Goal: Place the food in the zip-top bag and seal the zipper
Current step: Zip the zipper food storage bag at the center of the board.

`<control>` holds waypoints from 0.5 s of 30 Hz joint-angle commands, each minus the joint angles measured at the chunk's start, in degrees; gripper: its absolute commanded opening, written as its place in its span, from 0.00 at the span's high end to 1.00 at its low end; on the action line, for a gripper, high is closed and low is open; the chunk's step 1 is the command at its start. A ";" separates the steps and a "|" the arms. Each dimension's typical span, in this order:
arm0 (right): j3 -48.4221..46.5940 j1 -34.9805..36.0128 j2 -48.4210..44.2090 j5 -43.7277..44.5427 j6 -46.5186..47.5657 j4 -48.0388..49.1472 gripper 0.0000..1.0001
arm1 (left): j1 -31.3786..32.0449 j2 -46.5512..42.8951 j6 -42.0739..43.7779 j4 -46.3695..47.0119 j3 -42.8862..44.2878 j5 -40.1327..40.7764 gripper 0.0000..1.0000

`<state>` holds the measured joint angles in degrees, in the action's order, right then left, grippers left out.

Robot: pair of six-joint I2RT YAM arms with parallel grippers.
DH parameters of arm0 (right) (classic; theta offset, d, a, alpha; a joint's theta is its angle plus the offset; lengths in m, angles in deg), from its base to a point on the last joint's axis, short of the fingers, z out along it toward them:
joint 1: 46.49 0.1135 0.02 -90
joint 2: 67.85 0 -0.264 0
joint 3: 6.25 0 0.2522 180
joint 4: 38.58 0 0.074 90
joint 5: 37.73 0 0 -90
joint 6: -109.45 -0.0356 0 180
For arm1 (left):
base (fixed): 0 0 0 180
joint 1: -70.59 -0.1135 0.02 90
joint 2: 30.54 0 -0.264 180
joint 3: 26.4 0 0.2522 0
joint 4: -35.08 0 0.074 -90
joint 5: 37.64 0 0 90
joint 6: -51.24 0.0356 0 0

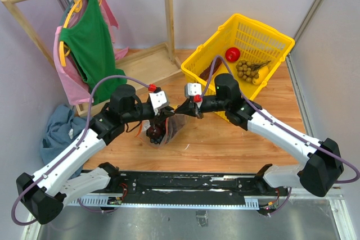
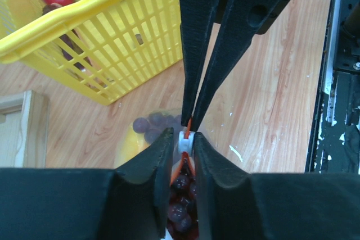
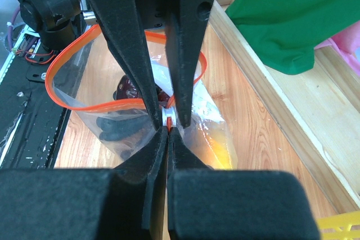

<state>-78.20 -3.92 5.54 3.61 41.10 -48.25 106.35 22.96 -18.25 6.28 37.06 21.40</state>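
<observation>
The clear zip-top bag (image 1: 170,132) hangs between both grippers above the wooden table. Its red-orange zipper (image 3: 61,67) gapes in a loop on one side. Dark purple grapes (image 2: 181,196) and a yellow pepper (image 3: 220,151) of the food show through the plastic, with something red (image 3: 127,88) beside them. My left gripper (image 2: 186,139) is closing on the zipper's white slider (image 3: 169,118). Tip to tip with it, my right gripper (image 3: 169,131) is shut on the zipper strip just past the slider. In the top view the left gripper (image 1: 166,114) and right gripper (image 1: 181,110) meet over the bag.
A yellow basket (image 1: 205,42) stands at the back right, holding a red round fruit (image 1: 233,54) and a brownish bunch (image 1: 246,70). A wooden clothes rack with a green garment (image 1: 90,43) stands back left. A blue cloth (image 1: 59,130) lies at the left.
</observation>
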 commanded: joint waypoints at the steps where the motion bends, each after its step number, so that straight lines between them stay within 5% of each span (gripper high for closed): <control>1: 1.28 -0.73 -1.90 2.74 -2.18 4.86 0.99 | -0.08 0.26 -0.23 1.46 0.48 -0.61 0.87; 5: 2.24 -0.74 -2.79 8.08 -3.75 6.85 0.99 | -0.09 0.10 0.12 0.41 0.49 -0.59 0.99; 11: 3.80 -0.81 -4.53 16.03 -5.26 8.81 0.99 | -0.10 -0.86 0.36 -0.24 0.32 0.54 1.00; 15: 3.55 -0.91 -4.71 10.88 -4.28 7.67 0.99 | -0.09 -0.94 0.41 -0.09 0.47 0.65 1.00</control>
<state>-74.90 -4.03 2.08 15.43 37.03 -42.63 106.33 23.16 -18.25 5.18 37.06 22.03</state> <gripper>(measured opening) 0.008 0.098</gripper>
